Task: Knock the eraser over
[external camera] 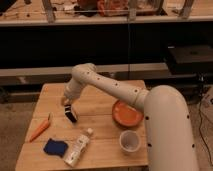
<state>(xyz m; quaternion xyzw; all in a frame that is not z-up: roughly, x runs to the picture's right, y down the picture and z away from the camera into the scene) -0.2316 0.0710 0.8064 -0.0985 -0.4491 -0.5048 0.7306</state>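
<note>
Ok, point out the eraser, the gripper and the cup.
eraser [71,115]: camera view, middle of its dark body.
gripper [65,102]: camera view, its tip, just above the eraser.
cup [129,148]: camera view, its front wall.

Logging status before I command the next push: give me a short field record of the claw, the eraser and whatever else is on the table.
surface: light wooden table
arm end: claw low over the table's left half, just above the eraser's upper end
target: black block-shaped eraser, appears tilted, not lying flat
contact: cannot tell if they touch
left side: orange carrot
front: blue cloth beside a clear plastic bottle lying on its side
right side: orange round bowl, white paper cup in front of it
</note>
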